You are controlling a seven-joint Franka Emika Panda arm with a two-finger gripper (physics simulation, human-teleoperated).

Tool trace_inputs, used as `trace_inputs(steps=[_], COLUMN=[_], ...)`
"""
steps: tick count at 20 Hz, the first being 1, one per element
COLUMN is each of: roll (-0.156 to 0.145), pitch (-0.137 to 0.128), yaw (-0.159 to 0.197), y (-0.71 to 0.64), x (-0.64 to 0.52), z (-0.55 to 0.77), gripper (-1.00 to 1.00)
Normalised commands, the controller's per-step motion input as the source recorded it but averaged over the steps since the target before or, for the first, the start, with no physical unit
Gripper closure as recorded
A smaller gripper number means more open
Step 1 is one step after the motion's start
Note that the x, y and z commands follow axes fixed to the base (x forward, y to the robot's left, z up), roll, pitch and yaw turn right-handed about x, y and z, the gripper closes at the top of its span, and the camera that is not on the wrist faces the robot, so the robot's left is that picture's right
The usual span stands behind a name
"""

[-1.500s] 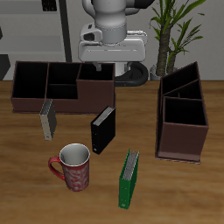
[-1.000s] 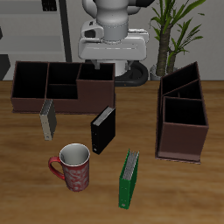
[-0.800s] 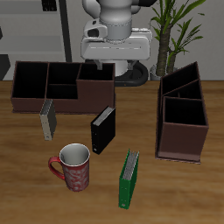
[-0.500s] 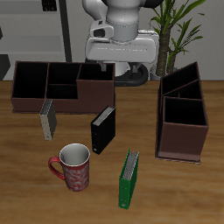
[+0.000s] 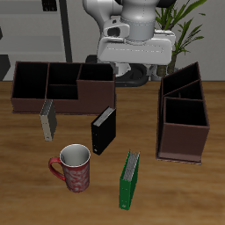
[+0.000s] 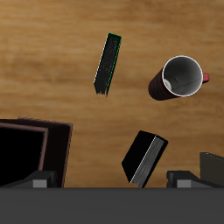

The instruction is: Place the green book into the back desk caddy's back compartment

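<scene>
The green book (image 5: 129, 180) stands upright on the table near the front edge, beside the mug; it also shows in the wrist view (image 6: 108, 63). The back desk caddy (image 5: 61, 85) is the long maroon-brown box far back, long side to the camera, its compartments black inside. My gripper (image 5: 132, 68) hangs high at the table's back, beside that caddy's end and far from the book. In the wrist view the gripper (image 6: 112, 179) has its fingers (image 6: 39, 181) wide apart with nothing between them.
A black book (image 5: 104, 130) stands mid-table and a grey book (image 5: 47, 119) stands upright before the back caddy. A red patterned mug (image 5: 75, 167) sits near the front. A second caddy (image 5: 183, 114), seen end-on, stands at the other side; a plant (image 5: 176, 31) is behind.
The arm has swung sideways at the table's back, away from over the back caddy toward the end-on caddy's side. Books, mug and caddies have not moved.
</scene>
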Motion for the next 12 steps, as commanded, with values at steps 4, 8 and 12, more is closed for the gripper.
trace_inputs(steps=[4, 8, 12], roll=[0.018, 0.012, 0.034], pitch=[-0.035, -0.007, -0.015], yaw=[0.022, 0.003, 0.021], y=[0.17, 0.05, 0.02], x=[0.4, 0.24, 0.52], z=[0.05, 0.0, -0.06], gripper=[-1.0, -1.0, -1.0])
